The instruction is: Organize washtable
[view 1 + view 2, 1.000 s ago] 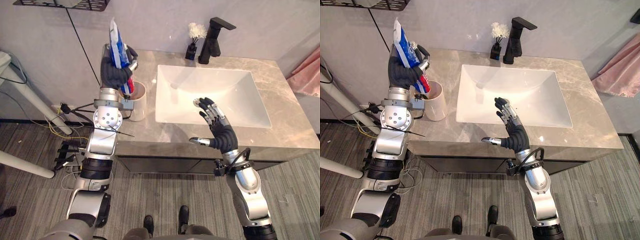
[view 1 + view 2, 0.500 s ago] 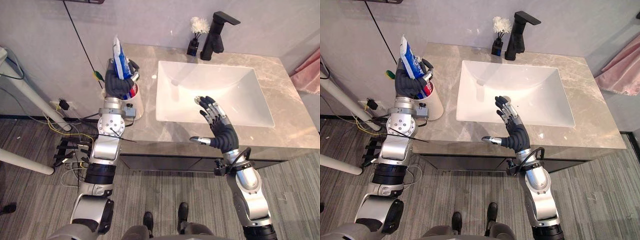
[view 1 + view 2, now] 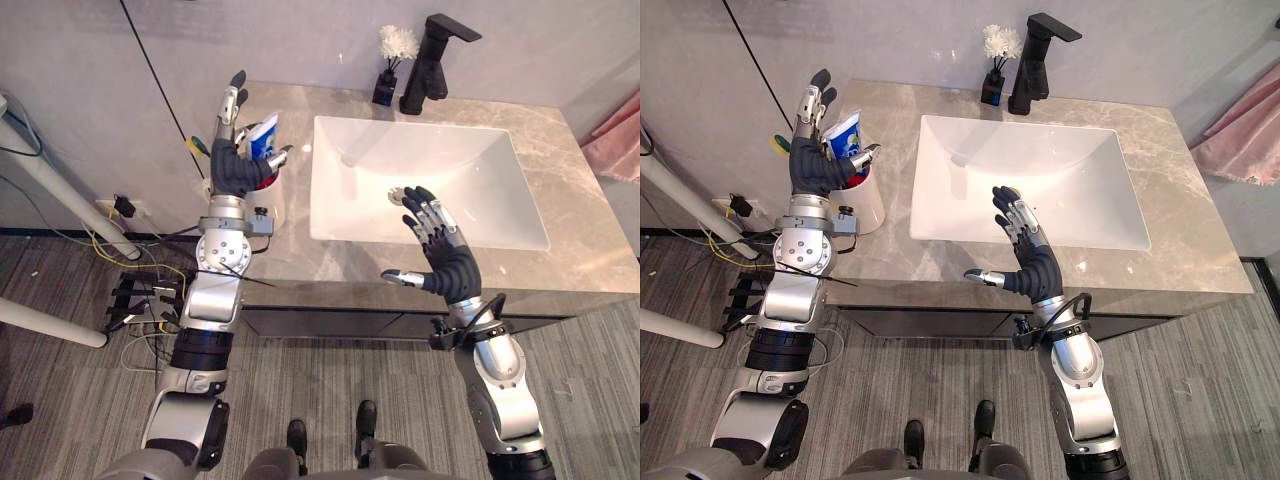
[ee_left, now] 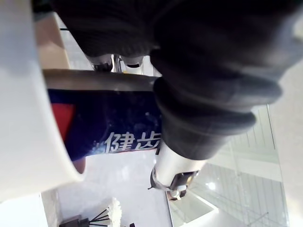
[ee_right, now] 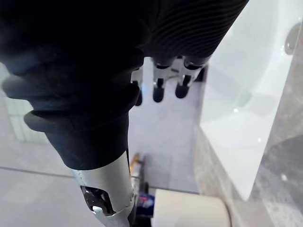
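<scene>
1. Blue, white and red, the tube [image 3: 262, 138] stands in the cup [image 3: 270, 203], its top poking above the rim and leaning toward the sink [image 3: 470, 170].
2. We see the off-white cup at the left end of the counter [image 3: 580, 180], close beside the sink's left wall and upright.
3. Our left hand [image 3: 236, 165] is raised over the cup's near left side. Its fingers are straight and point up and away, and the thumb reaches to the right beside the tube's top. It clasps nothing, and we cannot tell whether the palm touches the tube.
4. From the left wrist view, the tube's blue and red body sits inside the cup's pale rim, next to the thumb.
5. Our right hand [image 3: 450, 265] hovers above the sink's front edge, well apart from the cup. Its fingers are spread and only lightly bent, the thumb sticks out to the left, and it holds nothing.
6. We find the sink white and rectangular, set into the grey-brown marble counter.
7. At the counter's back edge stands a black tap [image 3: 425, 60], with a small black vase [image 3: 385, 88] of white flowers [image 3: 398, 42] just left of it.
8. A pink towel [image 3: 615, 140] hangs past the counter's right end.
9. Left of the cup, we spot a small green-and-yellow thing [image 3: 200, 148], too small to identify.
</scene>
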You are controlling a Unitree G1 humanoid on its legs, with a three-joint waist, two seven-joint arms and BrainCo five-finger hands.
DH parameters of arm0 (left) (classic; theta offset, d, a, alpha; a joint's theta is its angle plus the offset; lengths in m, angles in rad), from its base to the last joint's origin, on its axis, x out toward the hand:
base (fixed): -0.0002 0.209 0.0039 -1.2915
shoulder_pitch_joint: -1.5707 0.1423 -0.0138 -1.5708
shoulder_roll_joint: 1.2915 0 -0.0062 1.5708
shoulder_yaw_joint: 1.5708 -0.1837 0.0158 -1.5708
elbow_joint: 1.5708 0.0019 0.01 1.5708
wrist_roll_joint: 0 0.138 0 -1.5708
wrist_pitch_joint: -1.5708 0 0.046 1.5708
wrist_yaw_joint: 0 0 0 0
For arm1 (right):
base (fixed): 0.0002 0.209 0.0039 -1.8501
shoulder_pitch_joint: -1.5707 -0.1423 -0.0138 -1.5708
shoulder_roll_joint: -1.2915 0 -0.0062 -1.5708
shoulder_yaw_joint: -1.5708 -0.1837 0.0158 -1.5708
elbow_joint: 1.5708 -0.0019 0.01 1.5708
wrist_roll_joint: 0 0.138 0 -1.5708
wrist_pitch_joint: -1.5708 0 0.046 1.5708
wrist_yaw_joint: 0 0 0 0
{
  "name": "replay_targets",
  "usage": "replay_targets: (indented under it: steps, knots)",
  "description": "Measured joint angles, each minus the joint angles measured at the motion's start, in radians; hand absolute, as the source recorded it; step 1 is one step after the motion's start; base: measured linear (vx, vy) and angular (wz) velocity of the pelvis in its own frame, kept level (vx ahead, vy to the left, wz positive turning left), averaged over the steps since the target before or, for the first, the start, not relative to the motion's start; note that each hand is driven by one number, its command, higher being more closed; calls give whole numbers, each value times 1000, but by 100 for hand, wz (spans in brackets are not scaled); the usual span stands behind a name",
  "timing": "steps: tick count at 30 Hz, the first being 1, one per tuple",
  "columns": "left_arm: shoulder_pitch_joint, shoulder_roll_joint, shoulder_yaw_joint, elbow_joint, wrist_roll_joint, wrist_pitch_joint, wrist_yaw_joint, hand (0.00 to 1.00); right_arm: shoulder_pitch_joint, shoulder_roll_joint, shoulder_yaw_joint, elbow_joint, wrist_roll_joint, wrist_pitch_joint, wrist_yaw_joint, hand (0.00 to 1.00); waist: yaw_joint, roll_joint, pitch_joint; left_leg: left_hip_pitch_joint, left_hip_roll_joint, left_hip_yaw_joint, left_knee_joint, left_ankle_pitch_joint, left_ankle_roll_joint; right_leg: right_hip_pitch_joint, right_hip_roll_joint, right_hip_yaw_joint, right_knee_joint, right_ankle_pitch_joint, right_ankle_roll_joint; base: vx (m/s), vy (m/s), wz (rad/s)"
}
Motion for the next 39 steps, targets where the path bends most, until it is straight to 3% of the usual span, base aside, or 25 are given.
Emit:
replay_targets:
  steps: [11, 15, 18, 19, 24, 28, 31, 39]
  knots:
    - [-116, 94, -3, -61, -70, -2, -17, 0, -4, -1, 7, 2, 0, 0, 6, 0, -1, 2, -1, 12, -3, -4, 1, 0, 0, 13, -3, -4, 0, 0, -1, 0, 0, 0]
    - [-151, 130, 1, -107, -111, -21, -16, 0, -5, -2, 9, 9, 0, 0, 12, 0, 1, 4, -2, 21, -6, -11, 1, 1, 1, 23, -5, -7, 0, 0, -1, 0, 0, 0]
    - [-158, 147, 10, -116, -136, -25, -16, 0, -7, -3, 9, 19, 0, 0, 24, 0, 0, 16, -12, 24, -9, -20, 1, 1, 1, 28, -8, -21, 0, 0, -1, -14, 11, 7]
    - [-158, 153, 19, -116, -153, -26, -16, 100, -15, -3, 9, 34, 0, 0, 25, 0, 0, 23, -17, 24, -10, -25, 1, 1, 2, 30, -9, -25, 0, 0, -1, -14, 15, 11]
    - [-120, 164, 58, -223, -241, -59, -22, 100, -32, -16, 13, 58, 0, 2, 27, 0, 3, 46, -34, 25, -11, -38, 1, 3, 3, 37, -10, -33, 0, 0, -1, -7, 8, 7]
    - [144, 120, 113, -436, -288, -96, -89, 100, -21, -21, 2, 58, 0, 3, 30, 0, 5, 62, -45, 29, -10, -45, 0, 3, 3, 44, -10, -37, 0, -1, -1, -2, 1, 3]
    - [370, 47, 132, -510, -303, -93, -137, 100, 14, -11, -7, 58, -1, 3, 47, 0, 9, 59, -56, 32, -9, -53, -1, 4, 4, 49, -10, -45, 0, -2, -2, -23, -2, 7]
    - [619, -29, 132, -543, -306, -82, -211, 100, 89, 33, -39, 57, -1, 6, 48, 0, 32, 53, -85, 35, -10, -60, -20, 14, 4, 52, -20, -63, 0, -6, 0, -41, 3, 7]
